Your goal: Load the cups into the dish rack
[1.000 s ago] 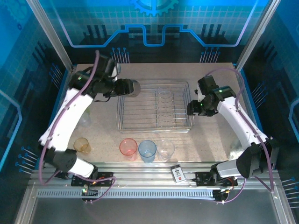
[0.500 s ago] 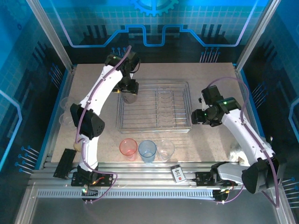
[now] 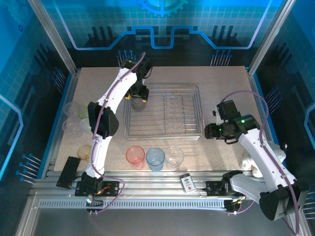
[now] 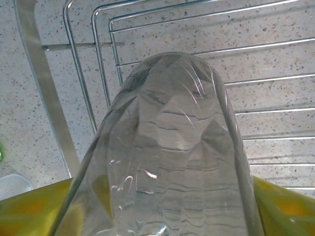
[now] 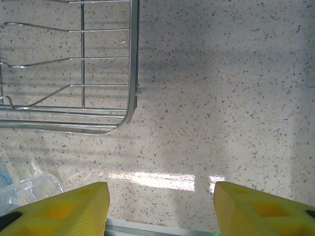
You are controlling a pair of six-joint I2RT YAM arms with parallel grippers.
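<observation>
My left gripper (image 3: 138,96) is shut on a smoky grey cup (image 3: 139,103), holding it over the far-left corner of the chrome dish rack (image 3: 199,114). In the left wrist view the grey cup (image 4: 172,157) sits between my yellow fingers (image 4: 29,211), with rack wires (image 4: 101,73) just beyond it. My right gripper (image 3: 208,131) hangs open over bare table by the rack's near-right corner (image 5: 132,78), nothing between its fingers (image 5: 64,206). Pink-red (image 3: 135,156), light blue (image 3: 155,158) and clear (image 3: 174,157) cups stand in a row in front of the rack.
An amber cup (image 3: 85,152) and pale cups (image 3: 72,118) stand near the table's left edge. A black-and-white card (image 3: 187,182) lies on the front rail. Something white and crumpled (image 3: 250,162) lies at the near right. A clear cup (image 5: 29,189) shows beside my right gripper's left finger.
The left arm has lowered the grey cup over the rack's far-left corner. The right gripper has drawn back from the rack's right side toward the near right.
</observation>
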